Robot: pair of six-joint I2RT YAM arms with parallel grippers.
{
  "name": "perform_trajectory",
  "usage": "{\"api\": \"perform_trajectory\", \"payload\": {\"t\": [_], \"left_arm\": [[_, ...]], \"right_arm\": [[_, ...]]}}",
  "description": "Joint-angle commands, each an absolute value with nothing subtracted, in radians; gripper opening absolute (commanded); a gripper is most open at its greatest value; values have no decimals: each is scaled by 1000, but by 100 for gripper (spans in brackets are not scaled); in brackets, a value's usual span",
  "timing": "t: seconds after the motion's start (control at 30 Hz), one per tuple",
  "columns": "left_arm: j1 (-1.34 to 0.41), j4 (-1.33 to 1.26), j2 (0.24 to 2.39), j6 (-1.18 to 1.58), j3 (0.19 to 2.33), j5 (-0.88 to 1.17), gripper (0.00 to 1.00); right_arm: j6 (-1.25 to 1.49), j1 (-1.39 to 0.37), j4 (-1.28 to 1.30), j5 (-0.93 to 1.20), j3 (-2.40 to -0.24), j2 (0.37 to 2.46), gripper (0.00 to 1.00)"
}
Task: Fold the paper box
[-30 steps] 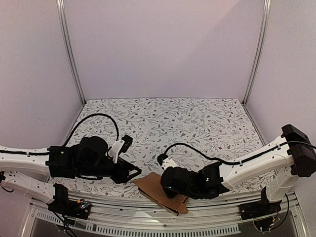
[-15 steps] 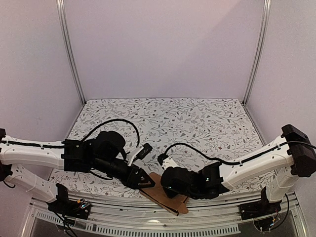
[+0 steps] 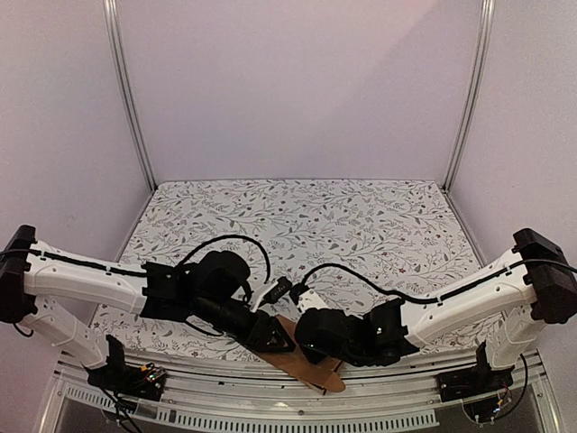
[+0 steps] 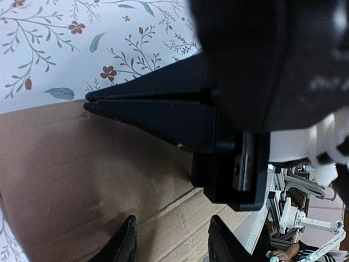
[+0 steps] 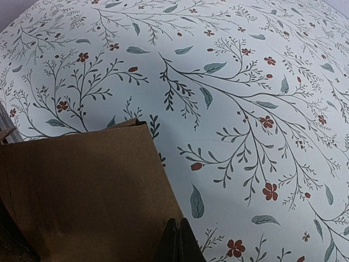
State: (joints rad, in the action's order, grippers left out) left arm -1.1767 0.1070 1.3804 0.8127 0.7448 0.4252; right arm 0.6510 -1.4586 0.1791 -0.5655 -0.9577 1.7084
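The paper box [image 3: 313, 368] is a flat brown cardboard piece with creases, lying at the table's front edge and hanging over it a little. My left gripper [image 3: 276, 336] is open just above its left part; in the left wrist view [image 4: 173, 241] cardboard [image 4: 65, 174] shows between its fingertips. My right gripper [image 3: 299, 339] is shut, with its tips down at the box's edge; in the right wrist view [image 5: 177, 239] nothing shows between them. The box [image 5: 82, 191] fills the lower left there. The right gripper's shut fingers [image 4: 158, 109] cross the left wrist view.
The table carries a white floral cloth [image 3: 361, 225]. A metal rail [image 3: 297, 401] runs along the front edge just under the box. Black cables [image 3: 361, 275] loop over the cloth behind both grippers. Upright frame posts [image 3: 126, 99] stand at the back corners.
My left arm has swung right and forward, from beside the box to over its left part, close against the right gripper. The right gripper and the box have stayed put.
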Motion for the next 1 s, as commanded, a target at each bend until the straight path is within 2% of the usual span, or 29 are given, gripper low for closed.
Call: {"api": "perform_trajectory", "payload": {"t": [0.0, 0.47, 0.8, 0.97], "left_arm": [[-1165, 102, 1442, 845, 695, 420, 42], [-1166, 94, 1495, 850, 698, 388, 40], [-1166, 100, 1539, 834, 732, 385, 40], [-1166, 106, 1560, 824, 753, 390, 39]], "right_arm": [[645, -1466, 239, -579, -927, 1721, 0], [637, -1465, 337, -560, -852, 1458, 0], [708, -1464, 448, -262, -715, 1208, 0], [743, -1466, 395, -126, -661, 1198, 0]]}}
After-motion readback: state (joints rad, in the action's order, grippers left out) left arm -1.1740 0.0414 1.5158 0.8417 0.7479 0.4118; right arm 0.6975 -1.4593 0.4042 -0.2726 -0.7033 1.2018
